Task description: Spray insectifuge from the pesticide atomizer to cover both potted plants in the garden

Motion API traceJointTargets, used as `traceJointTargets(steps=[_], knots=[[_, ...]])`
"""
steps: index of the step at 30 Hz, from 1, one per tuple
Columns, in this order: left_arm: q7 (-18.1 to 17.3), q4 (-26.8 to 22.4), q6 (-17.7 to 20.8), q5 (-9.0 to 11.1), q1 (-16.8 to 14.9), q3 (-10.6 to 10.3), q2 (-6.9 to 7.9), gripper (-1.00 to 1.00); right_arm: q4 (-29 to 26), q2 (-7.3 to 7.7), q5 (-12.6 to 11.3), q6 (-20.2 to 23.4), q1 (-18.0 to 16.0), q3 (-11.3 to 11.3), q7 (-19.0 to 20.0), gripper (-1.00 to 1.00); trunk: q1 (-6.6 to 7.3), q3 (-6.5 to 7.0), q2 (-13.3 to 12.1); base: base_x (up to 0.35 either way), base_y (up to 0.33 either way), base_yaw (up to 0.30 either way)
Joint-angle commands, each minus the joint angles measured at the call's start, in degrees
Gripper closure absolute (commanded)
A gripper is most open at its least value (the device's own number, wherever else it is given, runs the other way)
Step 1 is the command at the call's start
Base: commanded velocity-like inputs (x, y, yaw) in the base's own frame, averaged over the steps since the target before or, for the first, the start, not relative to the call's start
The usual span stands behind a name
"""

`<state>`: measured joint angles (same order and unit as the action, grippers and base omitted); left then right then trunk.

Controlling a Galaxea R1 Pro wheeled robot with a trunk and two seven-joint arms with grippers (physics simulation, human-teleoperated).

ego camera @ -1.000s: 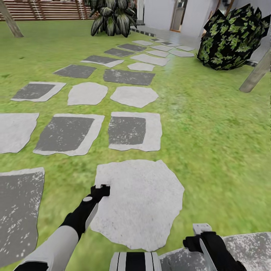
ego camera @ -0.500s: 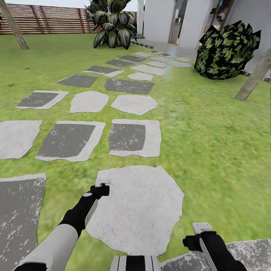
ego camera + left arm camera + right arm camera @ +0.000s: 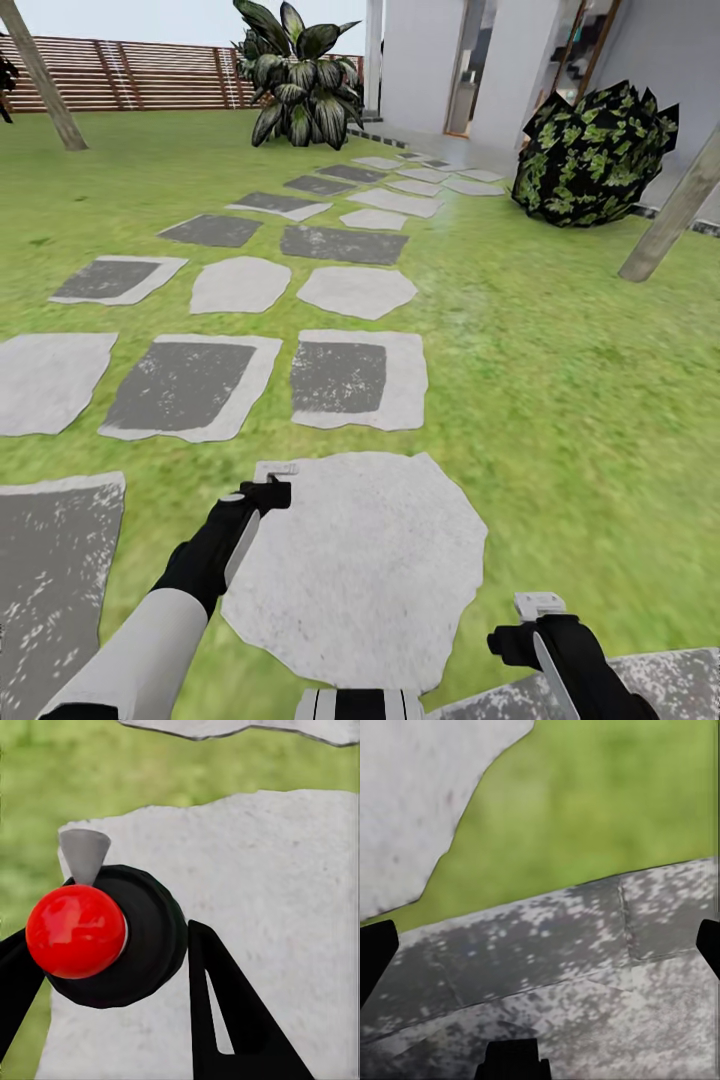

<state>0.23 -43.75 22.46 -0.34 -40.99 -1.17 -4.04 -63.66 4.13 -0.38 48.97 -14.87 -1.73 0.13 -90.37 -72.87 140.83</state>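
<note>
The robot stands on a garden path of stepping stones (image 3: 355,575) set in the lawn (image 3: 560,380), facing the house. Both arms hang low in front. In the left wrist view the left claw (image 3: 112,1012) has its dark fingers spread around a black round piece with a red ball (image 3: 75,931) and a grey cone tip; I cannot tell if this is the sprayer, or if the claw grips it. The right claw (image 3: 540,952) is spread wide and empty, its fingertips at the picture edges over speckled stone.

A broad-leaved plant (image 3: 295,85) stands far ahead by the fence (image 3: 150,75); a dark bush (image 3: 592,152) sits near the house. Whether either is a potted plant to spray is unclear from here.

The risk, as I judge it: driving on without having located the sprayer, or mistaking the bush for a target. The wooden post (image 3: 672,215) on the right could also catch the base in a turn.
</note>
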Motion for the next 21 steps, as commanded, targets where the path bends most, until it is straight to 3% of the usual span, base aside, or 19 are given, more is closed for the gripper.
traceJointTargets(steps=[1,9,13,17,21], knots=[[0.0,-0.1,0.3,0.0,0.0,-0.1,0.00,1.00,0.0,0.00,0.0,0.2,0.0,0.0,0.0,-1.00,0.24,0.14,-0.4,0.000,0.000,0.000],[0.0,-0.1,0.5,0.0,0.0,-1.1,-0.71,1.00,-0.1,0.00,-0.1,0.2,0.0,0.0,0.0,-1.00,1.99,1.58,-3.6,0.000,0.000,0.000],[0.0,0.0,0.5,-0.1,0.0,-1.9,-0.86,1.00,-3.3,0.00,0.0,0.2,0.1,0.0,0.0,-1.00,2.87,2.30,-5.2,0.000,0.000,0.000],[0.0,0.1,0.6,0.0,0.0,-4.6,-1.93,1.00,-4.5,0.00,0.0,0.3,0.1,0.0,0.0,-1.00,3.75,3.01,-6.8,0.000,0.000,0.000],[0.0,0.0,0.5,0.0,0.0,-5.2,-2.25,1.00,-4.5,0.00,0.0,0.3,0.1,0.1,0.0,-1.00,4.63,3.73,-8.4,0.000,0.000,0.000]])
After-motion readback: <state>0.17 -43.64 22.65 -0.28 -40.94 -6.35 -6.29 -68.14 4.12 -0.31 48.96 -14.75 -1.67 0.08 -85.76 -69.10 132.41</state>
